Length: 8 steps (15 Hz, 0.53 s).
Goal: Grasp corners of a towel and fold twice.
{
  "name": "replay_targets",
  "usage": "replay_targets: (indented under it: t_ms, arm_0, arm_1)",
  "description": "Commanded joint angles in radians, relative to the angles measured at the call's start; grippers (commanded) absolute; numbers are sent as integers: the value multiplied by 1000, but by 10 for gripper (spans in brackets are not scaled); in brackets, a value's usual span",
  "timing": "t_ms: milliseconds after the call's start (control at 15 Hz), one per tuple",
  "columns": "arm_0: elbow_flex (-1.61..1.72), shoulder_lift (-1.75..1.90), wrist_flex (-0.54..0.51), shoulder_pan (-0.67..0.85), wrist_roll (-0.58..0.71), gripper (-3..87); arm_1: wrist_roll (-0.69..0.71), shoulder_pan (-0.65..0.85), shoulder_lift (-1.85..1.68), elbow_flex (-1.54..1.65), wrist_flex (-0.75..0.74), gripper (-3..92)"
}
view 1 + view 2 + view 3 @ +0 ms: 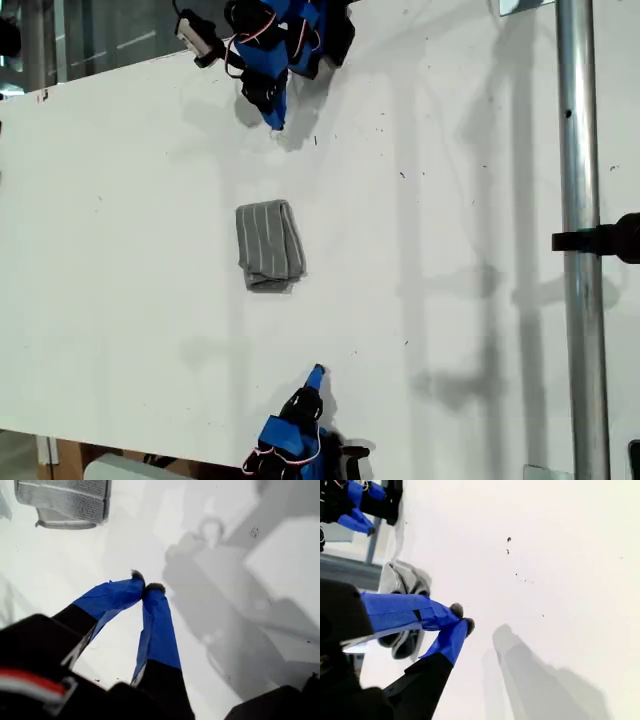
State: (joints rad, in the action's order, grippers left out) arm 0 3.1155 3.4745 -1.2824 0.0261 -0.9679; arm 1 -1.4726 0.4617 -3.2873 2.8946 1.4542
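Towel [268, 245] sits mid-worktop [120, 300], well clear of every edge, roughly between the two arms. It is already a compact, narrow stack, with stripes running along its long side. Judgement: both folds look done.

- First claw [148, 586]: tips touching, clenched on nothing. It hovers over bare worktop, apart from the towel.
- Second claw [462, 617]: tips together, also empty, with the towel just beyond it in its wrist view.
- Exterior view: one arm [275, 80] is at the worktop's top edge and the other arm [300, 420] at its bottom edge. Both are off the cloth. The wrist views don't firmly show which is which.

The stack isn't crisp. The end nearer the bottom-edge arm looks rumpled, with a layer bulging out along one side. The corners aren't visibly aligned, though they are too small to be sure.

If a tidy pass is wanted:
- Release the claw before descending, not over the cloth.
- Come in from the rumpled end and pinch only the stray layer at its corner.
- Pull flat along the stripes and let go low.
- Keep the other claw off the stack, since one bump could unfold it.

Otherwise, leave it.
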Motion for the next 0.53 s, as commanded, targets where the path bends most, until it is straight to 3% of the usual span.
replay_targets:
  t_ms: [0, 467]
  arm_0:
    - [6, 2, -6, -3, 9, -21]
    - [6, 2, -6, -2, 9, -21]
  arm_1:
    - [-8, -6, -2, -6, 11, 43]
    - [-8, -12, -2, -6, 11, 43]
